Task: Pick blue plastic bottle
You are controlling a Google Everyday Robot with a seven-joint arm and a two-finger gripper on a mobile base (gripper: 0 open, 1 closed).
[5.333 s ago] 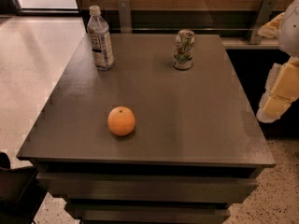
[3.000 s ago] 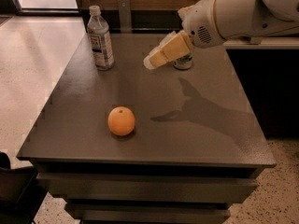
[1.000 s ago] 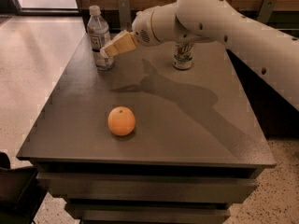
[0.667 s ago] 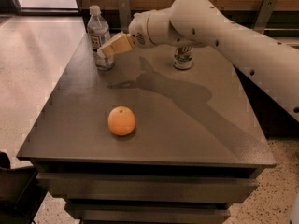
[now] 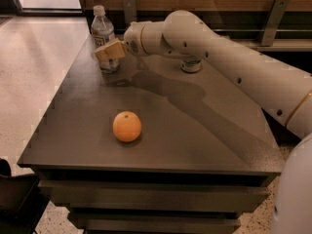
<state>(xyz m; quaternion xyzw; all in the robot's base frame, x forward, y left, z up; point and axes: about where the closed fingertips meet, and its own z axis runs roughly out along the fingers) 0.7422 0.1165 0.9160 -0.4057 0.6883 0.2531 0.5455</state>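
Note:
The blue plastic bottle (image 5: 102,35), clear with a white cap and a white label, stands upright at the far left of the dark table (image 5: 195,130). My gripper (image 5: 108,51) is at the end of the white arm that reaches in from the right. It sits right in front of the bottle's lower half and covers part of the label. The bottle still stands on the table.
An orange (image 5: 127,126) lies on the near-left part of the table. The drink can (image 5: 190,65) stands at the back, mostly hidden behind my arm. A wooden wall with metal brackets (image 5: 271,18) runs behind the table. Light floor lies to the left.
My arm has swung from the right side across the table to the far left. The gripper has closed in on the bottle and now overlaps its lower half. Bottle and orange have not moved.

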